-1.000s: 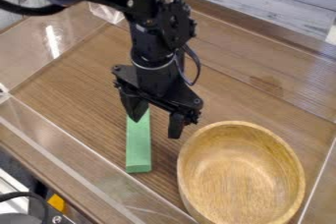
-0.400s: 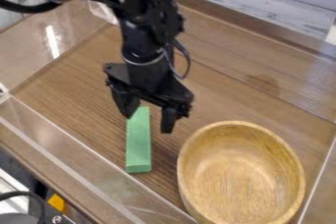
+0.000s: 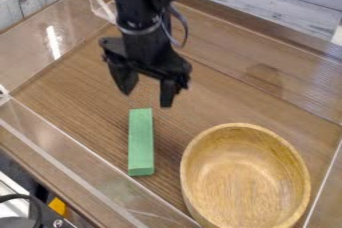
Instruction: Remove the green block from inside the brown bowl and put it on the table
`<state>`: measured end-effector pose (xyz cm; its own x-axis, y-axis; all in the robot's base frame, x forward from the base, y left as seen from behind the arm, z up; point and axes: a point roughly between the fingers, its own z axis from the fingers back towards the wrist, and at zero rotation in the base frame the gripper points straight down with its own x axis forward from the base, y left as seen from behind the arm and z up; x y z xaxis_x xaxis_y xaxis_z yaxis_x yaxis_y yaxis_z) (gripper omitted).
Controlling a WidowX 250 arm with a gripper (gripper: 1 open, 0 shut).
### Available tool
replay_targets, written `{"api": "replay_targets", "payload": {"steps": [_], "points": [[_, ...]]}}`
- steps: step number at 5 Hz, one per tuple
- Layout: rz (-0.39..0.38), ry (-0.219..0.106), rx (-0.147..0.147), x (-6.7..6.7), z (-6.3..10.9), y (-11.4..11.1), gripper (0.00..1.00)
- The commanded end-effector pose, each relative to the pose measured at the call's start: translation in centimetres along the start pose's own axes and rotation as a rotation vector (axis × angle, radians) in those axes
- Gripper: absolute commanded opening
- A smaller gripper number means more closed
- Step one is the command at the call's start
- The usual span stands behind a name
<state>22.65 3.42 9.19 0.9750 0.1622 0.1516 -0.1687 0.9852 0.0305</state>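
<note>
Clearly, the green block (image 3: pixel 142 144) is out of the brown bowl (image 3: pixel 246 179) and lies flat on the table (image 3: pixel 74 87), so the part of the task that matters looks done. The block sits just to the left of the bowl, in the near half of the scene, with its long side running from near to far. A narrow strip of wood shows between it and the bowl's rim; the two are apart, though near each other. The bowl stands upright at the near right, and its inside shows nothing but bare tan surface.

The gripper (image 3: pixel 147 98) hangs over the table on the far side of the block, its fingers spread wide with nothing held between them. It appears to be above the wood and free of the block, though from this one view its exact height is hard to judge. Nothing seems to be left for the fingers to do with the block: it rests by itself, unsupported by the arm. What remains, if anything, is for the arm to move well away toward the far side. The one small risk is a low sweep back toward the near side, which could nudge the block against the bowl.
</note>
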Motion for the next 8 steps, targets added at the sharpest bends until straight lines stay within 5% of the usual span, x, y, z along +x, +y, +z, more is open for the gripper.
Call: {"api": "replay_targets", "payload": {"steps": [1, 3, 4, 6, 8], "points": [[0.022, -0.041, -0.006, 1.8, 1.4, 0.7, 1.0], [0.153, -0.03, 0.006, 0.7, 3.1, 1.2, 1.0], [0.16, -0.024, 0.004, 0.1, 2.7, 0.8, 1.0], [0.188, -0.035, -0.013, 0.9, 1.8, 0.4, 1.0], [0.192, -0.063, -0.043, 3.2, 1.1, -1.0, 1.0]]}}
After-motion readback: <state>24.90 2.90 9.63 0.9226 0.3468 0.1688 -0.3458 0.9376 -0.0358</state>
